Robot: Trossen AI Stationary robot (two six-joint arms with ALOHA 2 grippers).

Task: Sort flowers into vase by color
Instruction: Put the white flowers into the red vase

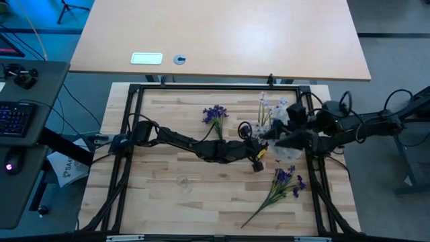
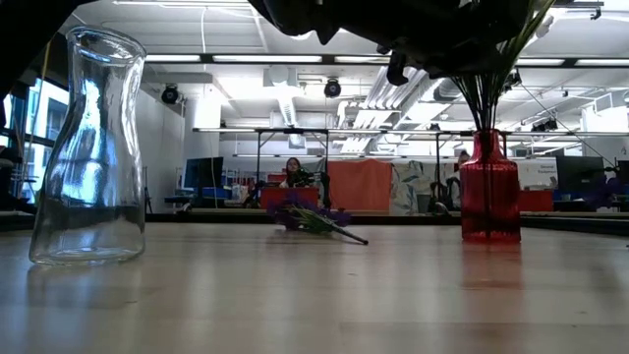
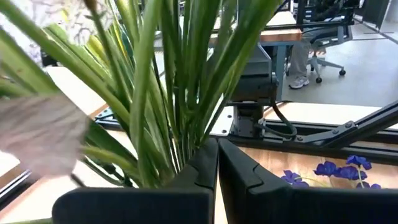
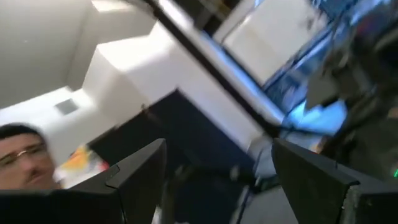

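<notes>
A red vase (image 2: 489, 197) stands on the table's right half with a bunch of green stems (image 2: 486, 98) in it; their white blossoms (image 1: 269, 111) show from above. My left gripper (image 3: 217, 162) is shut, level, right beside those stems (image 3: 168, 112). One purple flower sprig (image 1: 215, 114) lies flat at the far middle, another (image 1: 285, 183) at the near right. The clear glass vase (image 2: 90, 147) stands upright near the table's near middle. My right gripper (image 4: 217, 180) is open, raised by the right edge and pointing up into the room. My left gripper comes level from the table's left, with nothing visible between its shut fingertips. The stems (image 3: 177, 155) pass down just behind the outer side of one finger (image 3: 199, 168). Whether that finger touches them, I cannot tell.
A black frame (image 1: 134, 91) rims the wooden table. My two arms cross above the red vase and hide it from above. A second table (image 1: 222, 40) stands beyond the far edge. A person shows in the right wrist view, off the table.
</notes>
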